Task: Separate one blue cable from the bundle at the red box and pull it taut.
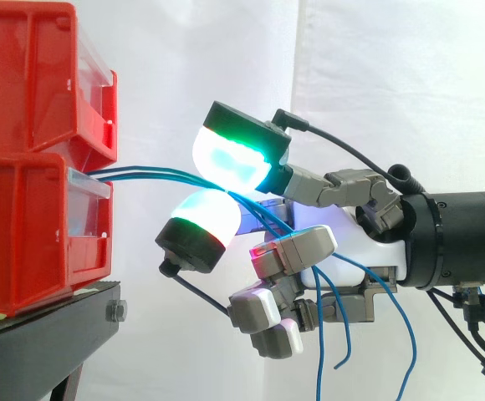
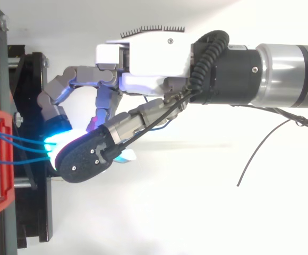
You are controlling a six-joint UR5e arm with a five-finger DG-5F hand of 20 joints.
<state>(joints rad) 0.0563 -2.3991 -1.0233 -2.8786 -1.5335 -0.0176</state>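
Pinching with my hand [image 1: 364,244], I have two glowing pads [image 1: 228,159] closed on the blue cables [image 1: 146,175] just beside the red box [image 1: 25,234]; they run out of its lower front to my grip, then trail past my palm and hang loose. I cannot quite tell whether I hold one strand or several, so I judge this is the separating grip, not yet the pull. Next I should pinch a single strand and draw straight away from the box until its slight sag is gone.
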